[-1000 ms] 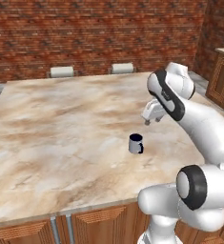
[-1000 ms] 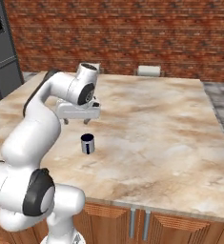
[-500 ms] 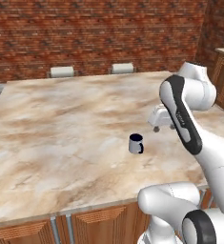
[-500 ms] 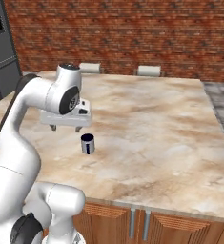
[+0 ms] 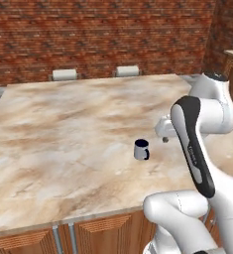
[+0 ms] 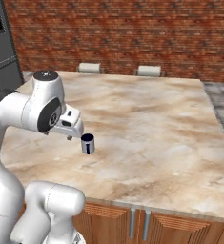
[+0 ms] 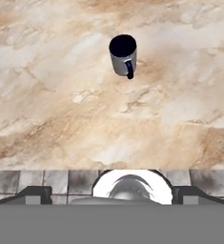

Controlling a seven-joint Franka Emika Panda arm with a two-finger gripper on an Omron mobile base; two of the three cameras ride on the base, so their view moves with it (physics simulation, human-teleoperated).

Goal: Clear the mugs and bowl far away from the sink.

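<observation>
Mug out on the counter, gripper empty with jaws spread wide

Left base view: mug [image 5: 142,149] stands upright toward the counter's [image 5: 63,129] near right corner, gripper [image 5: 164,135] just beside it. Right base view: mug [image 6: 87,143] toward the near left corner. Hand view: mug [image 7: 123,55] ahead, apart from the fingertips [image 7: 35,194].

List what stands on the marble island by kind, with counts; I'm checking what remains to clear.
Mugs: 1, the white mug with dark blue inside and handle, upright on the marble island.
Bowls: 0.
Total: 1.
</observation>
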